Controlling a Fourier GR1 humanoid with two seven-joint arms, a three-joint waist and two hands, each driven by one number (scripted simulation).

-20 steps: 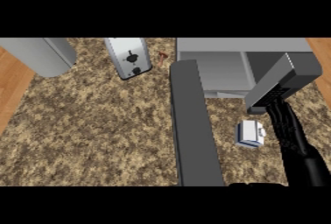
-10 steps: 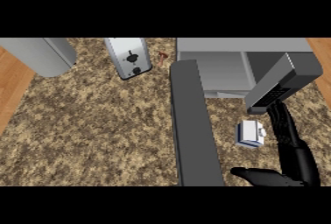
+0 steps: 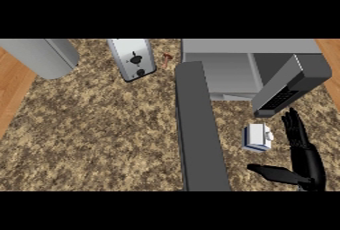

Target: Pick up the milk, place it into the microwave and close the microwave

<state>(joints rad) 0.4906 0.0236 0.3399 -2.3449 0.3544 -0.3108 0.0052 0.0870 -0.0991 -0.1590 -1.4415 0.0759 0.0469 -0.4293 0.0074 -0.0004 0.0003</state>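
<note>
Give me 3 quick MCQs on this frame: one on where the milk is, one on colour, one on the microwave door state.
1. Where is the milk carton?
A. inside the microwave
B. on the counter, between the open door and the right hand
C. beside the toaster

2. What colour is the right hand?
A. black
B. white
C. red

3. What state is the microwave door in?
A. shut
B. open
C. hidden

Answers: 1 B, the carton lies on the counter in front of the microwave. 2 A, its fingers and thumb are black. 3 B, the door stands swung out and the cavity shows.
</note>
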